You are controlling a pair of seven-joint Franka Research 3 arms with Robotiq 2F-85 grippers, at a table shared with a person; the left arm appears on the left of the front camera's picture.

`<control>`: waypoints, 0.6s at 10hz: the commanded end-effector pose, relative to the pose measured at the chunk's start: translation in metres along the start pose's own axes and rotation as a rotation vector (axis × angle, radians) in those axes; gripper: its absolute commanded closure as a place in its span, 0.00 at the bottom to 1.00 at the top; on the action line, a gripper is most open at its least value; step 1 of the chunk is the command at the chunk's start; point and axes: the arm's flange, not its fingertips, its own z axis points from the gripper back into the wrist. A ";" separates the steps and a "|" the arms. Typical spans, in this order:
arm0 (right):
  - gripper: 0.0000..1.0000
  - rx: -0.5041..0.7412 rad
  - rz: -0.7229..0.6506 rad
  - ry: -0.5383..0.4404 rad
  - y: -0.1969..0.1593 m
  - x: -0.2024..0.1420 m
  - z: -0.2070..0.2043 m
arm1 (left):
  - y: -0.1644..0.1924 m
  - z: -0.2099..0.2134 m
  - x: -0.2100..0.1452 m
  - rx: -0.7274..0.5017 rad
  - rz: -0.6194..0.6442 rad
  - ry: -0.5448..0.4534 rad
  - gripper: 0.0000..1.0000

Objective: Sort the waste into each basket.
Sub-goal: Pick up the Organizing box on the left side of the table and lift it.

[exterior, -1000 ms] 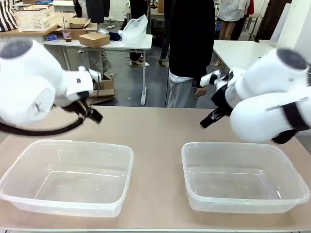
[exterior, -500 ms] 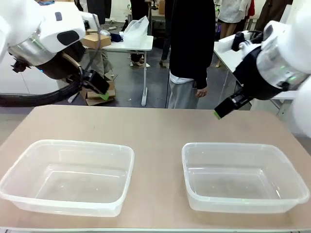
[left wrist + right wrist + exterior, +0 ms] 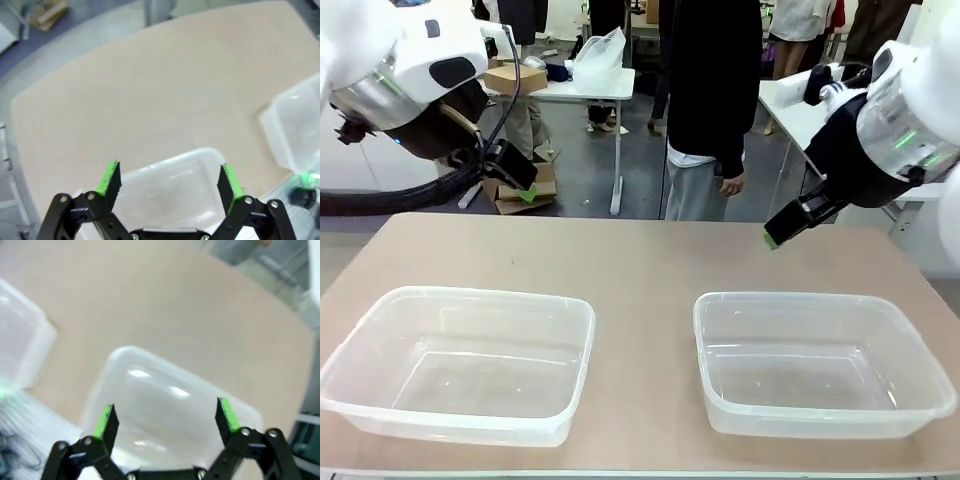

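Note:
Two clear plastic baskets stand side by side on the tan table, the left basket (image 3: 460, 296) and the right basket (image 3: 810, 300); nothing lies in either. The waste is out of view. My left gripper (image 3: 523, 188) hangs high over the table's far left, open, with nothing between its fingers. In the left wrist view the left gripper (image 3: 167, 174) looks down on one basket (image 3: 200, 153), with the other basket (image 3: 295, 125) off to the side. My right gripper (image 3: 778, 232) is raised at the far right, open and holding nothing. The right gripper (image 3: 167, 412) hovers above its basket (image 3: 125, 352).
A person in a black top (image 3: 712, 80) stands at the far edge of the table (image 3: 640, 260), one hand (image 3: 730, 187) hanging down. Bare tabletop lies between and behind the baskets. Other tables with boxes stand farther back.
Both arms have risen from low over the table to high positions near its far corners. Over the last half second they shifted only slightly. Both grippers stayed open.

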 end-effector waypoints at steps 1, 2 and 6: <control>0.00 0.392 -0.401 -0.221 -0.041 -0.035 0.042 | 0.048 0.040 -0.035 -0.399 0.179 0.005 0.00; 0.00 0.524 -0.609 -0.367 -0.064 -0.053 0.066 | 0.078 0.052 -0.057 -0.556 0.326 -0.046 0.00; 0.00 0.867 -0.977 -0.668 -0.136 -0.113 0.090 | 0.112 0.033 -0.093 -0.862 0.692 -0.322 0.00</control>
